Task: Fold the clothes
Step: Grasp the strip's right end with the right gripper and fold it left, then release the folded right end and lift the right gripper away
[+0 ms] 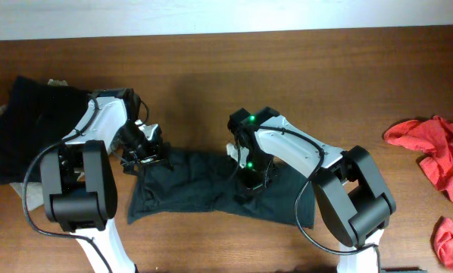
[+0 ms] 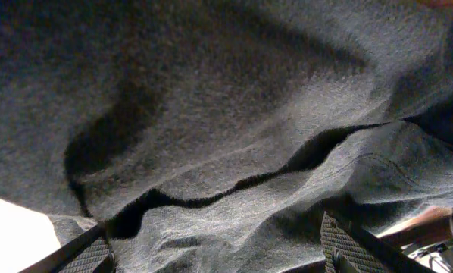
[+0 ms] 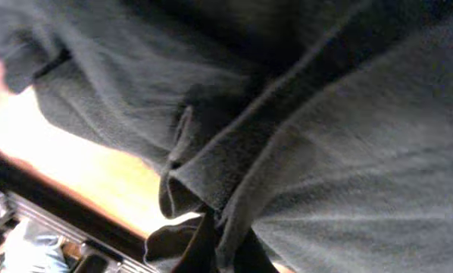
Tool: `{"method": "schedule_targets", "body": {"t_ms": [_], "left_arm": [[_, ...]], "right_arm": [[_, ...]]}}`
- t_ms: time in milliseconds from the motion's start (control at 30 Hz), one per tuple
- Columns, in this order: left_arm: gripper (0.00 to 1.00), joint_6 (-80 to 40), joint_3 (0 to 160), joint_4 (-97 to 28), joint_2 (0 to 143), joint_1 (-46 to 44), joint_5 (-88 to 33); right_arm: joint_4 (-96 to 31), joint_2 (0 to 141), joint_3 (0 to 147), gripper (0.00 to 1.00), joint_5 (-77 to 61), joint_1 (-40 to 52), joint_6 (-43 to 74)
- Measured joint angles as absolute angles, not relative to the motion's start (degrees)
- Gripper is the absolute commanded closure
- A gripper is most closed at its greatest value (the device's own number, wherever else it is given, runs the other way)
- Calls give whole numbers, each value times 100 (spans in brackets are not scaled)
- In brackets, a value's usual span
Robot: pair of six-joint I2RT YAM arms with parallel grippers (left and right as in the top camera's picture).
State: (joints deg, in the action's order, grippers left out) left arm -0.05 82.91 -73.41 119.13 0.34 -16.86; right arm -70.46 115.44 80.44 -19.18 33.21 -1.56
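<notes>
Left wrist view is showing the left gripper (image 2: 215, 254) with its 2 fingers (image 2: 346, 244) spreading wide against the dark T-shirt (image 2: 234, 114). The right gripper (image 1: 251, 180) is closed on the T-shirt. The T-shirt is lying on the table (image 1: 302, 68) between both arms. Farther off, a black garment (image 1: 26, 121) is sitting left and red garments (image 1: 438, 148) right.
</notes>
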Motion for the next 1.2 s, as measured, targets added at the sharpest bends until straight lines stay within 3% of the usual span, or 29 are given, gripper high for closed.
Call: {"method": "schedule_targets", "body": {"t_ms": [67,167,400,433,467,500,667,833,1033,1200], "left_arm": [[20,-5,8291,-7343,11913,34,-1686],[20,-5,8291,-7345,11913,34,-1686],[20,-5,8291,-7450,11913,34,-1546],[20,-5,8291,-7452,11913,34,-1533],[20,-8,8291,-7454,11913,34,-1483],[20,-8,8291,-7459,11913,34,-1452],[19,-8,8291,-7496,11913,34,-1420],[19,-8,8291,-7496,11913,34,-1404],[19,-8,8291,-7439,11913,34,-1409],[19,-8,8291,-7430,11913,34,-1487]], "right_arm": [[-7050,11544,8044,56,-1966,3321,-279],[-7177,11544,8044,50,-1962,3321,-342],[-7679,11491,8044,53,-558,2786,237],[-7695,11417,8044,60,-539,2740,261],[-7741,11227,8044,76,-532,2692,283],[-7811,11085,8044,81,-537,2659,290],[-7745,10951,7531,81,-565,2554,443],[-6423,10954,6445,81,-628,2397,786],[-5070,10659,6390,76,-888,1269,784],[-4668,10696,6528,73,-777,1013,294]]}}
